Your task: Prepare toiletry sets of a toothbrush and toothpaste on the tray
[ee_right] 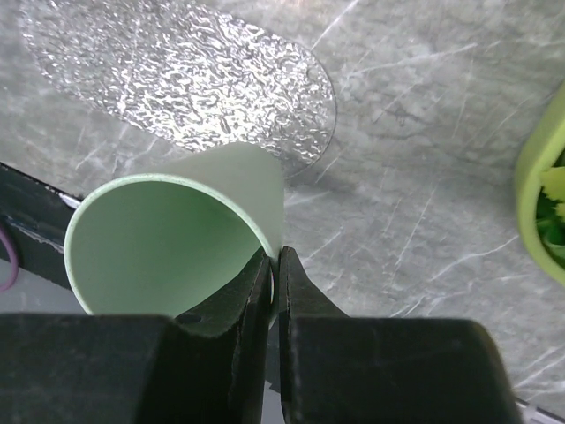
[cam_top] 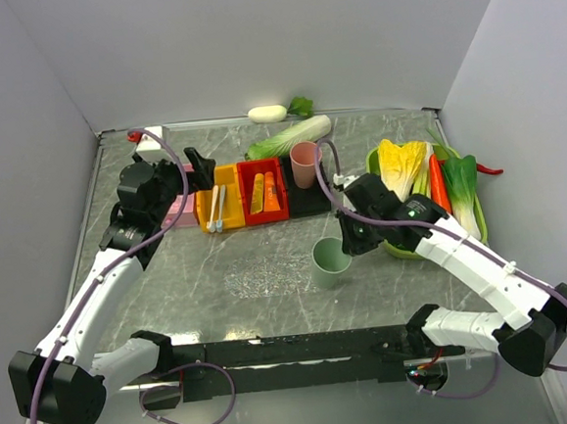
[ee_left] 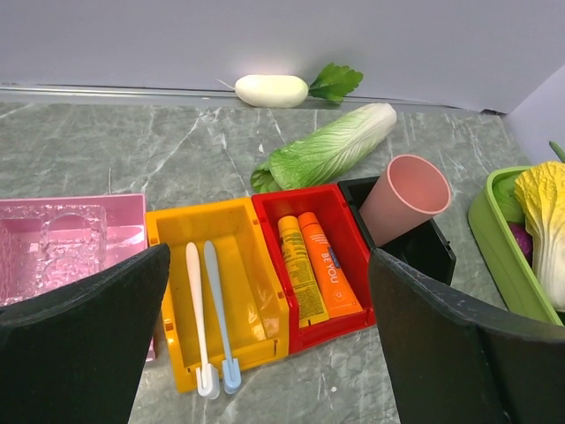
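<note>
Left wrist: 2 toothbrushes (ee_left: 195, 305) in yellow bin (ee_left: 250, 296); right gripper (ee_right: 275, 263) pinches cup (ee_right: 150, 252).

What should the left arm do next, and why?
Probably lower the left gripper onto the white toothbrush in the yellow bin: it hangs wide open high above, empty, while the right gripper is busy pinching the rim of the green cup.

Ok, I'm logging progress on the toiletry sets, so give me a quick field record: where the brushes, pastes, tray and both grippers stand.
toothbrushes: two, lying in the yellow bin
toothpaste tubes: two, in the red bin
tray: clear, beside the green cup, no brush or tube on it in view
left gripper: open, by the bins, holding nothing
right gripper: shut on the green cup's rim
sets done: none
</note>
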Motion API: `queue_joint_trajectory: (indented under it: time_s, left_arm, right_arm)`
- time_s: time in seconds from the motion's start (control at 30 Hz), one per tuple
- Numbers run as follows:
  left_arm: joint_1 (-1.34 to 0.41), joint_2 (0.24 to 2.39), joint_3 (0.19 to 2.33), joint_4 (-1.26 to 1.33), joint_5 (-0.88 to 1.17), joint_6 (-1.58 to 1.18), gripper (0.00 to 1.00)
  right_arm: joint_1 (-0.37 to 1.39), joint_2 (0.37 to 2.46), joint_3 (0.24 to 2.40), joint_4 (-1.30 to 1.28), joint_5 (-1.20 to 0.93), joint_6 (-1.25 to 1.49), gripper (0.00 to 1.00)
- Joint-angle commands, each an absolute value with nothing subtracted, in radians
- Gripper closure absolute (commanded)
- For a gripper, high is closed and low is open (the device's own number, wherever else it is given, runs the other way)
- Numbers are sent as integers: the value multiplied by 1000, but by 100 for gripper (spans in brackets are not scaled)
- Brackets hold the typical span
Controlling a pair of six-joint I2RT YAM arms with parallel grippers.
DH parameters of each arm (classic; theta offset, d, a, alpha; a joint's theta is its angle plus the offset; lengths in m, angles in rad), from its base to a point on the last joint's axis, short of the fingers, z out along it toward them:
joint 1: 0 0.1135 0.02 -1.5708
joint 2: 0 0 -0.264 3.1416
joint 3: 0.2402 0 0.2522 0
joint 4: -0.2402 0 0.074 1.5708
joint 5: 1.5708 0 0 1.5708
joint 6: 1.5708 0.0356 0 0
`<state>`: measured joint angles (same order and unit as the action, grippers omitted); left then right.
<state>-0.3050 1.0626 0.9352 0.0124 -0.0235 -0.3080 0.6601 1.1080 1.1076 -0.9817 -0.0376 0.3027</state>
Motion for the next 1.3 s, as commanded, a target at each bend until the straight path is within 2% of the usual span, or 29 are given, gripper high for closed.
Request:
queue_joint_trajectory:
  time_s: [0.0,0.27,1.27]
  left_arm:
    - [-314,1039,933,54,-23,-301,2]
    - [-318,1034,928,55,-35,-295,2]
    - [-321,1042,930,52,-31,-299,2]
  right_arm:
    - [690,1109,1092,-913,30,364,100]
    - [701,1158,1086,-879,124,394,100]
    - [700,1236,1029,-818,190,417,100]
